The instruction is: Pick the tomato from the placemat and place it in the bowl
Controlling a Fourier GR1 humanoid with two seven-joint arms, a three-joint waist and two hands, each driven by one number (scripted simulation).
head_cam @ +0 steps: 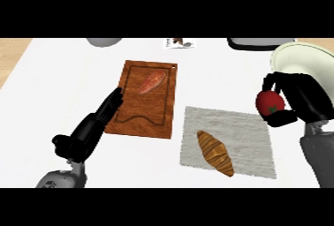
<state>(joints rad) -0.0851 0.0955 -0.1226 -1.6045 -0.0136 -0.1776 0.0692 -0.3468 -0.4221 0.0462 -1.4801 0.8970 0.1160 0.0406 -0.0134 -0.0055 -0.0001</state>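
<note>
**Tomato in the right hand, between placemat and bowl**

At the right of the frame the right hand (294, 99) is curled round the tomato (267, 102), which is red with a small green stem mark facing the camera. The black fingers wrap it from above and below, and the thumb side shows beneath it. The tomato is off the placemat (251, 128): it sits just past the mat's upper right corner, over the white counter (58, 75), and just left of the bowl (303, 59). The bowl is pale, cream coloured, and fills the upper right of the frame; the hand's back overlaps its lower rim, while the tomato itself lies outside that rim.

The placemat is a grey, rough-edged cloth in the lower centre-right. A croissant (215, 153) lies on it, slanted from upper left to lower right.

Left of centre is a brown wooden cutting board (140, 114), slightly tilted, with a reddish piece of food (152, 82) on its upper part; what it is cannot be told.

The left hand (98, 121) comes in from the lower left with fingers straight and together, holding nothing. Its fingertips overlap the board's left edge.

Along the top edge are a grey rounded object (104, 42), a small packet (179, 43) and a dark-rimmed object (251, 44), each cut off by the frame.
</note>
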